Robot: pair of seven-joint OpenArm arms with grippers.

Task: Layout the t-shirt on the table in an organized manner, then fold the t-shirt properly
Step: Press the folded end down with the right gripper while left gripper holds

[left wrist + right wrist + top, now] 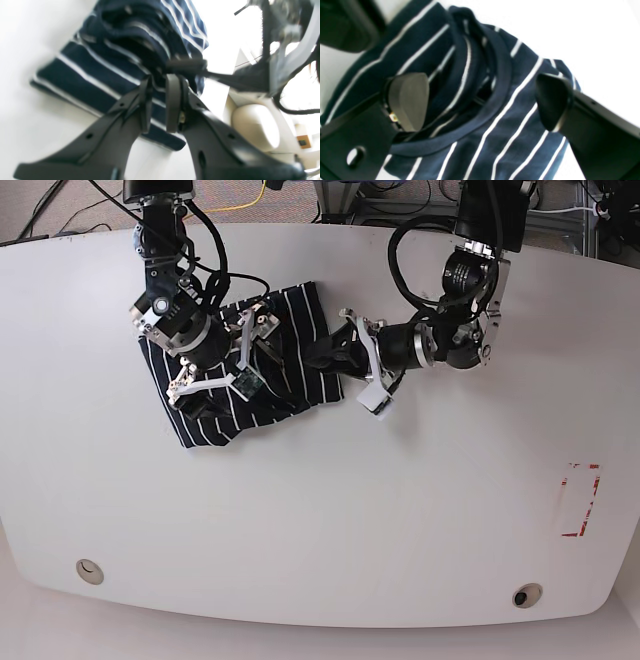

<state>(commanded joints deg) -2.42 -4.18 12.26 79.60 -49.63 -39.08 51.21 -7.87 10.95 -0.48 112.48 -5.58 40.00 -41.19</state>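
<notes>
The t-shirt (215,415), dark with thin white stripes, lies crumpled at the back left of the white table (320,530). In the left wrist view, my left gripper (160,80) is at the shirt's right edge, fingers nearly together with nothing pinched between them. In the base view this left gripper (335,352) reaches in from the right. My right gripper (480,100) hangs wide open over the t-shirt (495,112) around its collar, with nothing between the pads. It sits above the shirt's middle as the left gripper (258,340) in the base view.
A red rectangular outline (580,500) is marked near the table's right edge. Two round holes (88,571) (526,593) sit along the front edge. Cables and equipment lie beyond the back edge. The two arms stand close together over the shirt.
</notes>
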